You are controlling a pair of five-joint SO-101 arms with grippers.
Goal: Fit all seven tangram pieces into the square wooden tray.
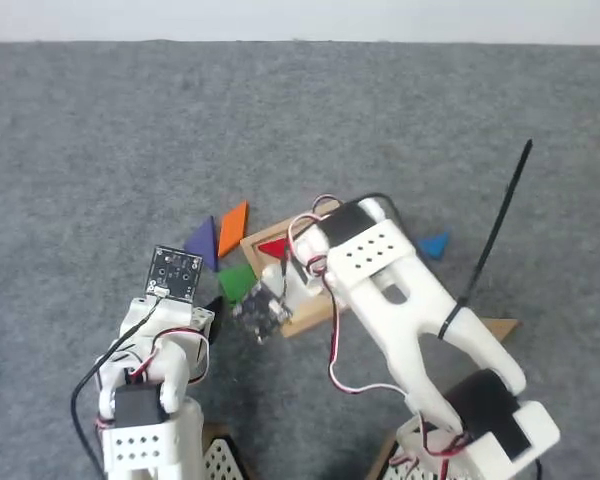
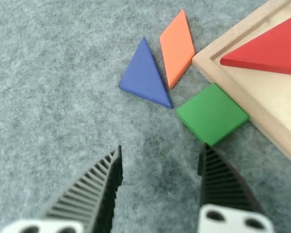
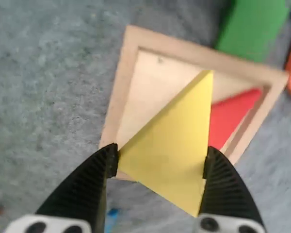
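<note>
1. Grip the flat yellow triangular piece (image 3: 174, 126) firmly: pinched by two edges in the right tool (image 3: 160, 158), hanging above the square wooden tray (image 3: 117, 97), not yet seated.
2. Before lowering, check the fit. Probably best to lay one straight edge against the flat red triangular piece (image 2: 271, 48), already lying inside the tray near a corner.
3. Turn the wrist until that edge runs parallel to the red one, then bring the piece down level rather than tilted, so no corner catches the raised rim.
4. Let go only once the piece lies flat on the tray floor; otherwise likely to slide or prop up on the rim.
5. Leave the left tool (image 2: 160, 151) as it is: spread wide, holding nothing, low over the grey felt counter (image 1: 100, 150), just short of the flat green square piece (image 2: 212, 114). Keep it clear of the right arm.
6. About the tray: pale wood, shallow, with a raised rim all round and a floor mostly bare apart from the red piece.
7. Outside the tray: green square just beside the outer rim, with the indigo triangular piece (image 2: 145, 73) and orange parallelogram piece (image 2: 177, 46) close by, and a small blue triangular piece (image 1: 435, 244) apart on the tray's other side.
</note>
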